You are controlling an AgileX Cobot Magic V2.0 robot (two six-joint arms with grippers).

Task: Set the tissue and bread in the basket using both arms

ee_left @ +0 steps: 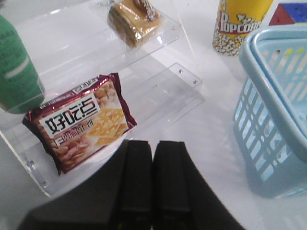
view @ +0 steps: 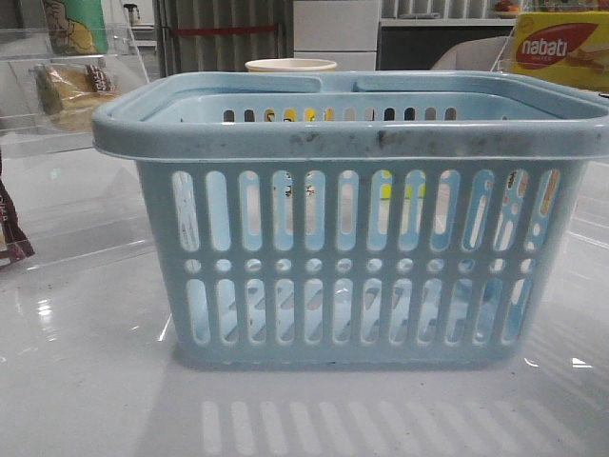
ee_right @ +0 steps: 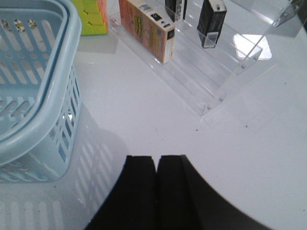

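The light-blue basket (view: 352,276) stands in the middle of the table and fills the front view; it also shows in the left wrist view (ee_left: 273,120) and the right wrist view (ee_right: 33,96). The bread (ee_left: 135,21), a golden-brown wrapped loaf, lies on the upper step of a clear shelf at the left; it also shows in the front view (view: 71,90). The tissue (ee_right: 211,21), a blackish pack, stands on a clear shelf at the right. My left gripper (ee_left: 153,143) is shut and empty above the table near the left shelf. My right gripper (ee_right: 157,158) is shut and empty over bare table beside the basket.
A maroon cracker packet (ee_left: 79,122) and a green bottle (ee_left: 17,76) sit on the left shelf. A popcorn cup (ee_left: 237,24) stands behind the basket. An orange box (ee_right: 146,26) and another dark item (ee_right: 175,7) share the right shelf. A colour cube (ee_right: 91,17) lies near it. A nabati box (view: 561,48) is at the back right.
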